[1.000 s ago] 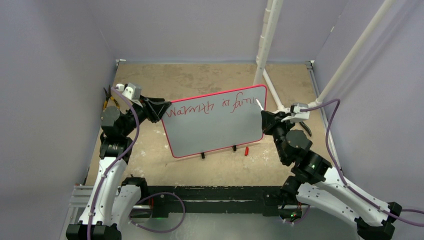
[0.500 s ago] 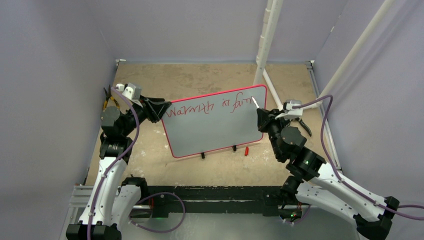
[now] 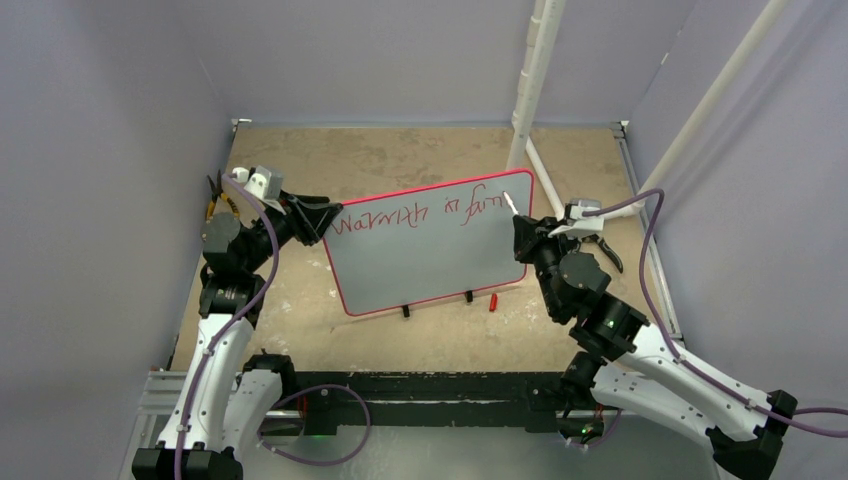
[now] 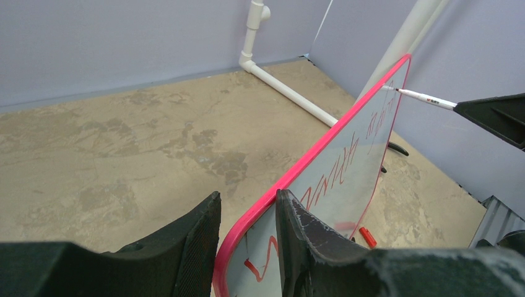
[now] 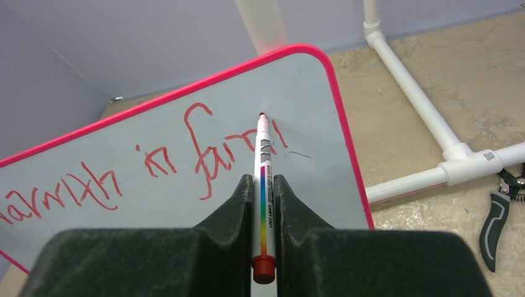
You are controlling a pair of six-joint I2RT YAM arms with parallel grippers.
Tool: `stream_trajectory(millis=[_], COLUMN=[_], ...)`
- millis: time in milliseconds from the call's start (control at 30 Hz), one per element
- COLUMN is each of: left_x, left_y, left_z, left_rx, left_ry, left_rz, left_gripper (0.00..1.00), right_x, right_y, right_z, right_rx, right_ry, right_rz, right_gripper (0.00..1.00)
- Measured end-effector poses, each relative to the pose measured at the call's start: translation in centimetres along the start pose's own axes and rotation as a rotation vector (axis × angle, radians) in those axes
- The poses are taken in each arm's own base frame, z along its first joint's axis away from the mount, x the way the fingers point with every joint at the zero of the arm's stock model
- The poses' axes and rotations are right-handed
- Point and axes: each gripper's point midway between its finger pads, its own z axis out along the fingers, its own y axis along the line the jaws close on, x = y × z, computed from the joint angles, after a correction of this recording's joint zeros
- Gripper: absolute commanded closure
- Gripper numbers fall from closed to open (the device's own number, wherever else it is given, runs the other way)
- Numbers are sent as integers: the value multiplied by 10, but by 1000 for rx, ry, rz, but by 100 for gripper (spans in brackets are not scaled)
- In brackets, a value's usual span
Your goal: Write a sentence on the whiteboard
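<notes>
Left gripper [image 4: 247, 202]: jaws part-way spread, pinching the whiteboard [image 3: 430, 262] by its left edge. The red rim runs up between the two fingers [image 4: 193, 230]. The lower part of the grip is cut off at the bottom of the wrist view.

Right gripper [image 5: 264, 180]: jaws pressed close on a white marker [image 5: 262, 145] with a rainbow stripe, red butt end toward the camera. Its tip sits at the board face near the top right corner, just beside the last stroke. It looks to be in contact, though I cannot confirm it.

Whiteboard stands upright mid-table on two black feet, between the arms. The sentence [image 5: 204, 154] is one red line along the top, right way up in the overhead view. I read "Warmth in fami", the last letters unclear.

Red cap [image 3: 493, 301] lies on the table [image 3: 400, 160] by the board's right foot. Black-handled pliers [image 5: 495, 223] are cut off at the frame edge.
</notes>
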Motion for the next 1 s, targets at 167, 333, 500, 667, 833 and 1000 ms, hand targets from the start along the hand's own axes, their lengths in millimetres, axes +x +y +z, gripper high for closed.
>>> stream_trajectory(millis=[167, 333, 500, 667, 833, 1000], left_x=[0, 0, 0, 0, 0, 0], left_y=[0, 0, 0, 0, 0, 0], left_z=[0, 0, 0, 0, 0, 0], left_rx=[0, 1, 1, 1, 1, 1], left_ry=[0, 0, -1, 0, 0, 0], left_rz=[0, 0, 1, 0, 1, 0], left_gripper=[64, 64, 64, 64, 64, 64], right_x=[-4, -13, -15, -16, -18, -15], right_y=[-1, -3, -5, -7, -3, -2], right_z=[-2, -6, -6, -4, 0, 3], right_rx=[-3, -6, 3, 21, 21, 31], right_ry=[-10, -33, -39, -44, -50, -44], right_rz=[9, 30, 25, -6, -24, -39], right_gripper=[100, 100, 100, 100, 100, 100])
